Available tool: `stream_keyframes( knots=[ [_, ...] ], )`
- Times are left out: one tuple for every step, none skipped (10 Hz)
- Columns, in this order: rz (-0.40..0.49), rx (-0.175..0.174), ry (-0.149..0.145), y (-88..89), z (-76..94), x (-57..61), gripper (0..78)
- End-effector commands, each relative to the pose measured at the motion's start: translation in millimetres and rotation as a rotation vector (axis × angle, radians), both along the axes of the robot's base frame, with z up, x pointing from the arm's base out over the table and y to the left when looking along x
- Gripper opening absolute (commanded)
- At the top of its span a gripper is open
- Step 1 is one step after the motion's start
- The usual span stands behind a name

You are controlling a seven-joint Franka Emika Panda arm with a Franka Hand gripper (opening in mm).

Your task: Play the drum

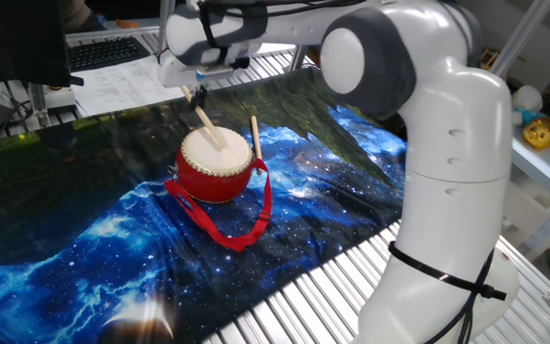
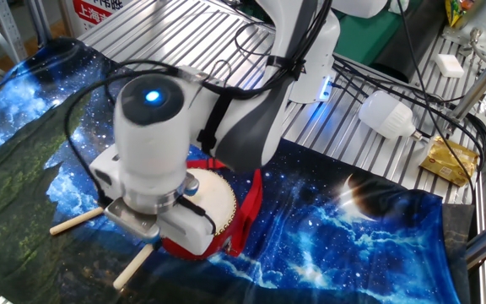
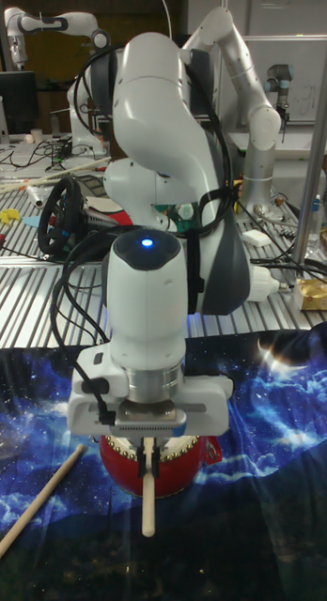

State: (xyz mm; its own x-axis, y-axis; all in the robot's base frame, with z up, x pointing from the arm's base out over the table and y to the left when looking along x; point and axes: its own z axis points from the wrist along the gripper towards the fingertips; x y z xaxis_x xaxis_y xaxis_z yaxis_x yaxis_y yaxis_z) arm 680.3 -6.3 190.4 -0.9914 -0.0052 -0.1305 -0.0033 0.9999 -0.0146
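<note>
The drum [image 1: 216, 164] is red with a cream skin and stands on the starry cloth, its red ribbon strap [image 1: 240, 232] trailing toward the front. My gripper [image 1: 197, 96] hangs over the drum's far-left side, shut on a thin wooden stick [image 1: 210, 127] whose tip slants down onto the skin. In the tall fixed view the gripper [image 3: 149, 454] pinches that stick [image 3: 147, 500] in front of the drum [image 3: 185, 470]. In the other fixed view my wrist covers part of the drum [image 2: 212, 197]. A second stick [image 1: 254, 139] lies loose beside the drum.
A blue galaxy cloth [image 1: 84, 258] covers the slatted metal table [image 1: 313, 296]. A keyboard and papers [image 1: 103, 57] sit at the back left. A white bulb-shaped object [image 2: 386, 114] and a yellow packet [image 2: 448, 160] lie off the cloth. The loose stick [image 2: 74, 222] rests on the cloth.
</note>
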Motion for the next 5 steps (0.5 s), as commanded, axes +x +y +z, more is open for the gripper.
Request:
stream_keyframes(
  knots=[
    [0.0, -0.008, 0.088, 1.9, 4.0, 0.6, 1.2],
    [0.004, -0.009, 0.098, 2.0, 4.0, 0.3, 1.2],
    [0.008, -0.015, 0.112, 2.1, 3.8, -0.3, 1.2],
    [0.02, -0.015, 0.14, 1.8, 4.6, -0.3, 1.2],
    [0.027, -0.015, 0.164, 1.1, 6.5, -0.3, 1.2]
  ],
)
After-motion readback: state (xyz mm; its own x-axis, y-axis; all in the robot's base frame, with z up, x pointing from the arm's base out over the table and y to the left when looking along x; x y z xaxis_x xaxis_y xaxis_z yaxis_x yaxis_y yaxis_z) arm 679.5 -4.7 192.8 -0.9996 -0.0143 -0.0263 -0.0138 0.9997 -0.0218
